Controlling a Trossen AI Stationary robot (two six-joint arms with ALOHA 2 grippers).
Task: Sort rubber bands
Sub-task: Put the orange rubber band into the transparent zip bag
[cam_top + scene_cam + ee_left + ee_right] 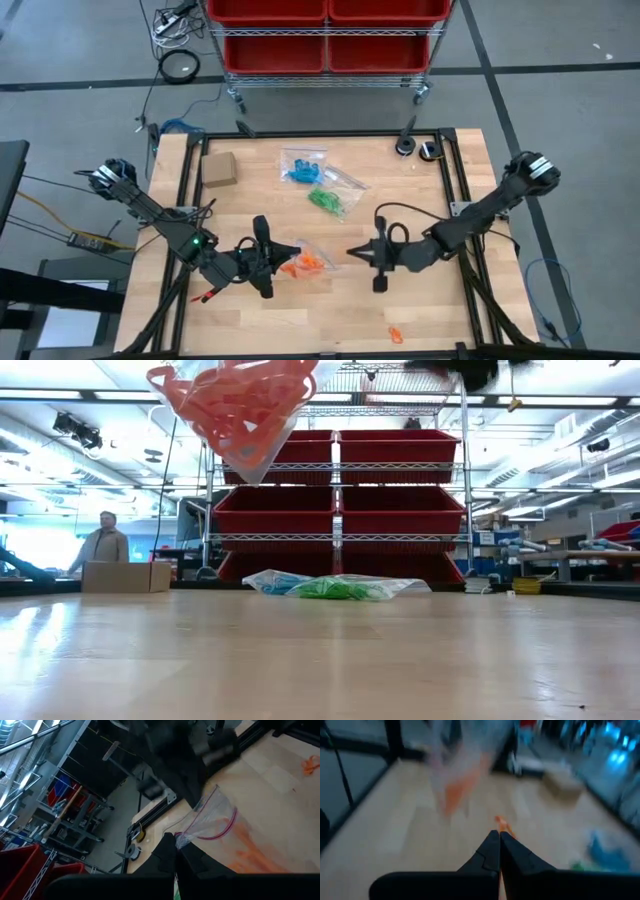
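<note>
The step in hand appears to be filling the orange bag: orange rubber bands go into the clear bag (305,262) near the middle of the counter (440,310), toward its front edge.

Left pincer (262,258): fingers closed on the bag's left end, holding it lifted above the counter. In the low view the bag hangs tilted, its narrow end pointing down, with orange bands (240,400) bunched inside. From above, the bag's long axis runs left to right, parallel to the front edge.

Right pincer (352,254): fingers fully closed, tips pointing left toward the bag's right end, just beside it. In the right wrist view a small orange sliver (502,825) shows at the closed tips; it is probably a band, but whether it is gripped cannot be told.

One loose orange band (396,334) lies on the counter near the front edge, right of centre, well apart from both pincers.

The blue bag (303,168) and green bag (328,200) lie flat toward the back edge.

The next move likely calls for finding the bag's mouth and keeping it spread.
</note>
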